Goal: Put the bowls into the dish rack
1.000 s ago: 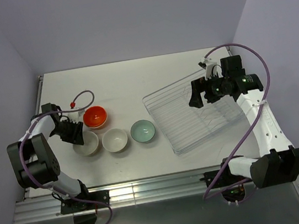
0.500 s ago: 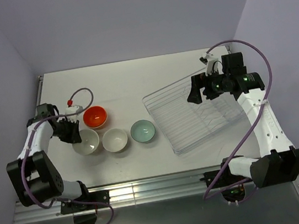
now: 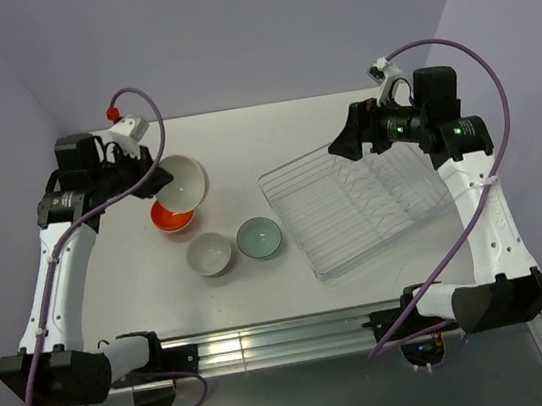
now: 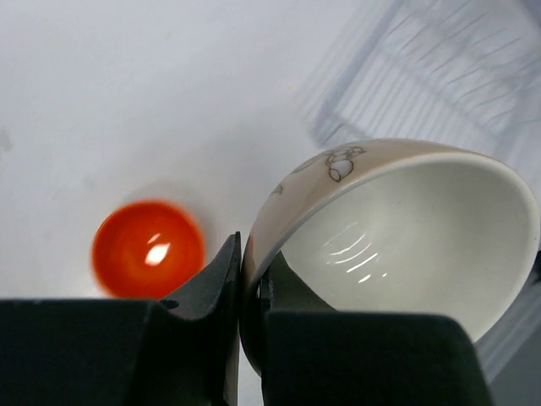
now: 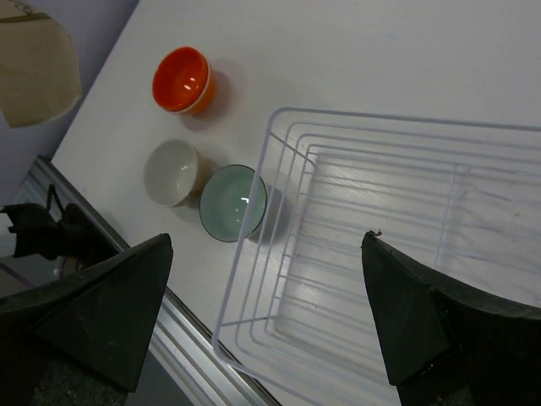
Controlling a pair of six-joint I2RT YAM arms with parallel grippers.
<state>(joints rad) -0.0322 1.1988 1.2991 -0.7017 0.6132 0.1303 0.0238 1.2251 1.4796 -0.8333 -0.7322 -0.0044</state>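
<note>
My left gripper (image 3: 155, 180) is shut on the rim of a cream bowl (image 3: 180, 182) and holds it tilted in the air above the orange-red bowl (image 3: 170, 218). In the left wrist view the fingers (image 4: 221, 279) pinch the cream bowl's (image 4: 397, 228) wall, with the orange-red bowl (image 4: 148, 248) on the table below. A second cream bowl (image 3: 210, 254) and a mint green bowl (image 3: 258, 237) sit on the table. The clear dish rack (image 3: 357, 206) lies to the right and holds no bowls. My right gripper (image 3: 344, 145) is open and empty, raised above the rack's far edge.
The right wrist view shows the orange-red bowl (image 5: 182, 80), cream bowl (image 5: 172, 172) and mint bowl (image 5: 232, 203) left of the rack (image 5: 380, 254). The metal rail (image 3: 270, 342) runs along the table's near edge. Purple cables loop from both arms.
My left gripper closed on the leftmost cream bowl and lifted it off the table, up and back over the orange-red bowl. My right gripper rose and shifted a little back-left.
</note>
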